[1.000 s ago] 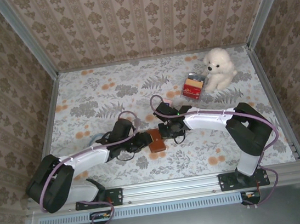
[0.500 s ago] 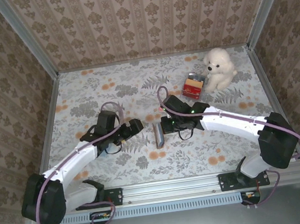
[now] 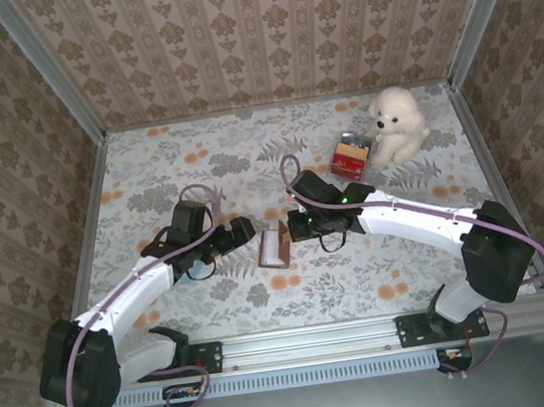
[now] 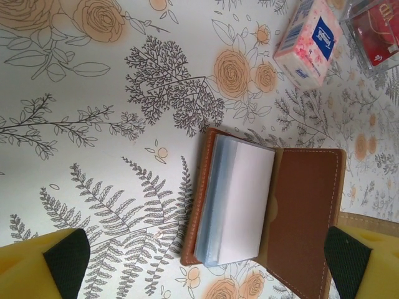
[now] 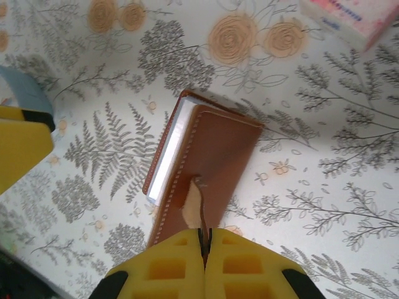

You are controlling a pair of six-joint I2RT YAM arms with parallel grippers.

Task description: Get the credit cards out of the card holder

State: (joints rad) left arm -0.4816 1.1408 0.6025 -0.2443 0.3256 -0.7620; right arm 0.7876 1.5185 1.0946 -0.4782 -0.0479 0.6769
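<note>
Pinching the card holder [image 5: 212, 149] flap, right gripper [image 5: 202, 240] clamps tight, holding it unfolded between both arms so the cards [image 4: 237, 205] face left gripper [image 4: 206, 258], fingers spread wide, probably ready to grab.

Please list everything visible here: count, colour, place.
card holder: one, brown, table centre, between the tools
cards: a stack, white and pale blue, inside the card holder
plush dog: one, white, far right corner
box: one, red, beside the plush dog
tissue pack: one, pink with blue label, near the box
table: one, floral cover
left tool: one, yellow pads, open, left of the card holder
right tool: one, yellow pads, shut on the card holder
</note>
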